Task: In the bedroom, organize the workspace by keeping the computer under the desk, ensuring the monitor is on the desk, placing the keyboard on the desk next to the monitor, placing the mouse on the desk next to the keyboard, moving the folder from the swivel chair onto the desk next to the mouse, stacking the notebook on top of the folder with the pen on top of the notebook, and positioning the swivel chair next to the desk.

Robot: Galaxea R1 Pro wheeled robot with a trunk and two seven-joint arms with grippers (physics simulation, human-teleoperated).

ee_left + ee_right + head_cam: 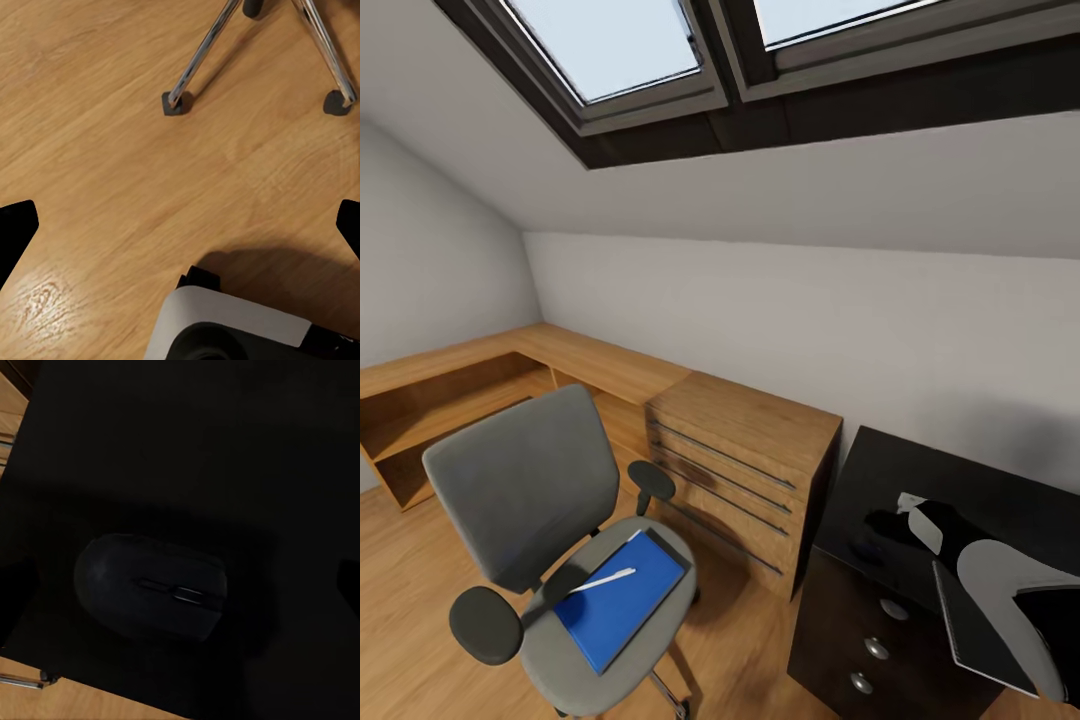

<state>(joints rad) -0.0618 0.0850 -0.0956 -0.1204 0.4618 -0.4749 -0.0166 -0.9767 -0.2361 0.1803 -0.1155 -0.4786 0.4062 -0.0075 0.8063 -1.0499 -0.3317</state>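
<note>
Mouse (150,586) lies on the black tabletop (225,435) close to its edge, directly ahead of the right pincer (180,585), whose spread dark fingertips flank it without touching; its long axis runs across the gap between them, so a close would likely catch its ends. In the head view the right arm reaches over the tabletop (960,480). The blue folder (618,600) and the pen (603,579) lie on the swivel chair (550,540), left of that tabletop. The left pincer (180,225) hangs open above the floor beside the chair's chrome base, nearer the folder.
</note>
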